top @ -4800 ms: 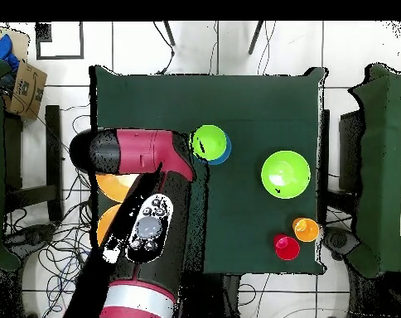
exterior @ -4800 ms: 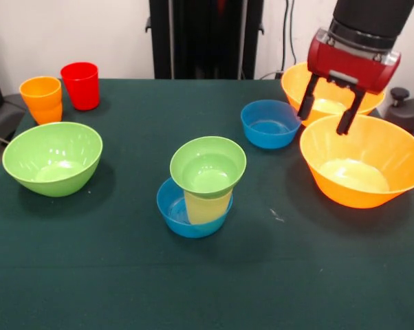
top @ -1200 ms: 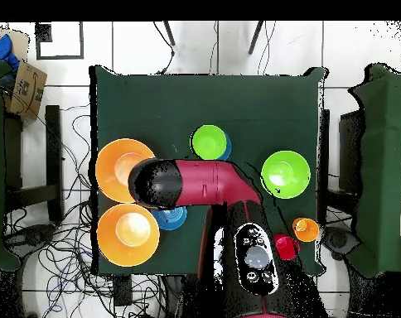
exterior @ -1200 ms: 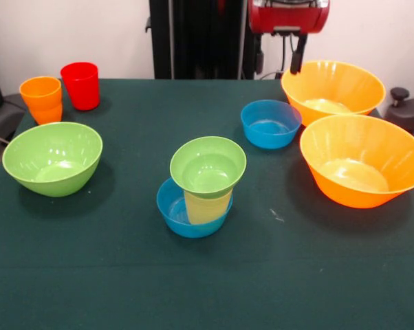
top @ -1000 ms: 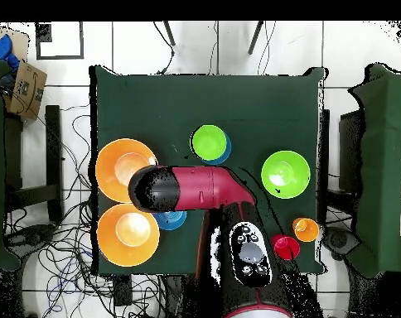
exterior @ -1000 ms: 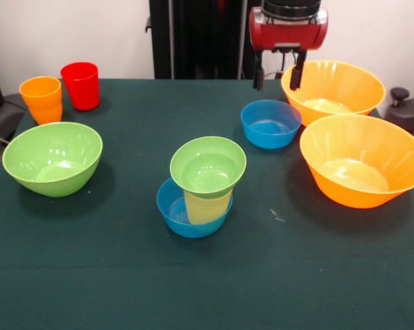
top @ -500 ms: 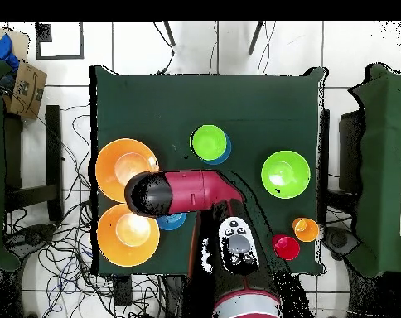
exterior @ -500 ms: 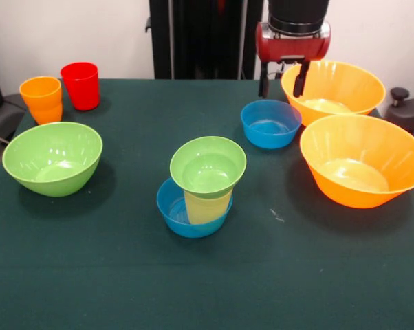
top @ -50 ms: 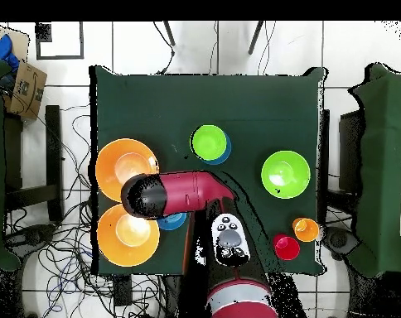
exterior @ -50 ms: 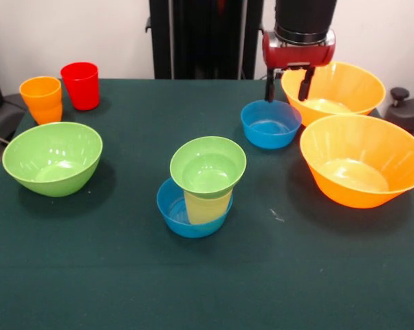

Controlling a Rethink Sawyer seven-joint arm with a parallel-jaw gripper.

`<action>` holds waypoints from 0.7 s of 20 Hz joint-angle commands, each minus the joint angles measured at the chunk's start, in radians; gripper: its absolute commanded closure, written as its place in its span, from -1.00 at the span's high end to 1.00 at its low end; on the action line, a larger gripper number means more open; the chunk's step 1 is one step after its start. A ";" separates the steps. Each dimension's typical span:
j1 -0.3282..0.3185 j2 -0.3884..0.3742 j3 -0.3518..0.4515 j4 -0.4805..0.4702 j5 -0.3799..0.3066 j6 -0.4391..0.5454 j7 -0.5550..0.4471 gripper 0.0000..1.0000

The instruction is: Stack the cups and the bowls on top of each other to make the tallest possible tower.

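Six items sat loose around the tower (exterior @ -50 ms: 202,189): two orange bowls (exterior @ -50 ms: 362,168), one large green bowl (exterior @ -50 ms: 52,158), one blue bowl (exterior @ -50 ms: 270,124), two cups (exterior @ -50 ms: 80,85).

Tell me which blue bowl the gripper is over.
The empty blue bowl beside the two orange bowls; the open gripper hangs above its near rim. The other blue bowl holds the yellow cup and green bowl.

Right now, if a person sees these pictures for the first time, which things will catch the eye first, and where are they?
The eye goes first to the two very large orange bowls at the right of the front view, one behind the other. Next comes the small tower in the middle: a small green bowl on a yellow cup inside a blue bowl. The red gripper hangs open above the near rim of a lone small blue bowl.
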 commanded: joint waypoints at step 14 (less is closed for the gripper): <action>0.122 0.122 -0.044 -0.153 0.054 -0.062 0.225 1.00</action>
